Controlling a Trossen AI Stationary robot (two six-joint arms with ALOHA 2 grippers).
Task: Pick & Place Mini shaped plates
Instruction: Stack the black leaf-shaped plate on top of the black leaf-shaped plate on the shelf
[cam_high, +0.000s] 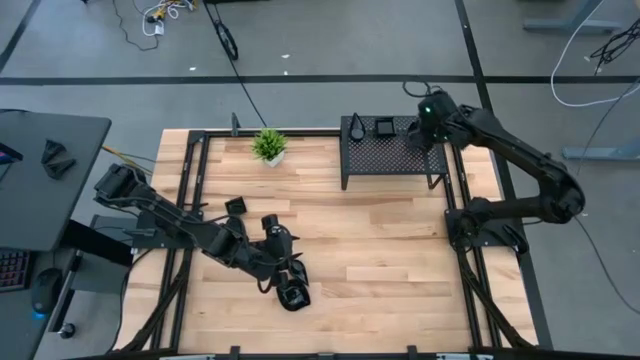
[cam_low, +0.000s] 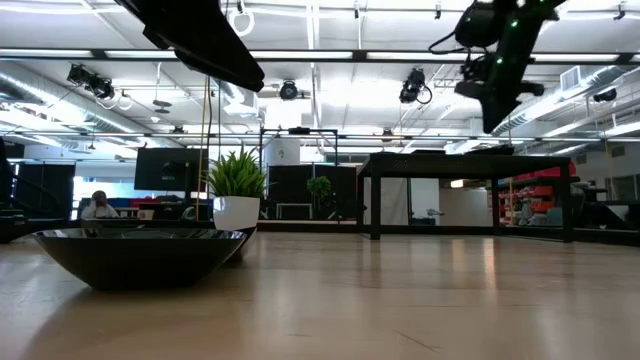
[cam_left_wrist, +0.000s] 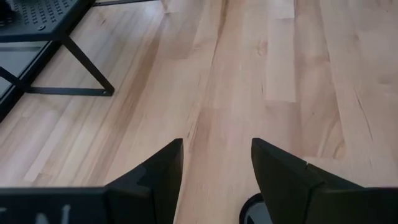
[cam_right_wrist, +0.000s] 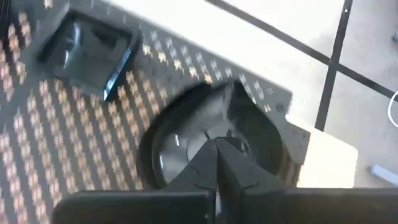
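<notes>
Right claw (cam_right_wrist: 217, 163) hangs over the far right corner of the black perforated rack (cam_high: 390, 152), its arm stretched up and across from the counter's right side, fingers pressed together on the rim of a plate. Held in it over the rack is a rounded glossy black plate (cam_right_wrist: 186, 140); a square plate (cam_right_wrist: 87, 53) lies just beside that. Left claw (cam_left_wrist: 216, 171) hangs well above the wooden counter (cam_high: 400, 260), fingers about half open and empty. A black dish (cam_high: 292, 296) rests under it, near the counter's front edge. A potted plant (cam_high: 269, 146) stands at the back.
</notes>
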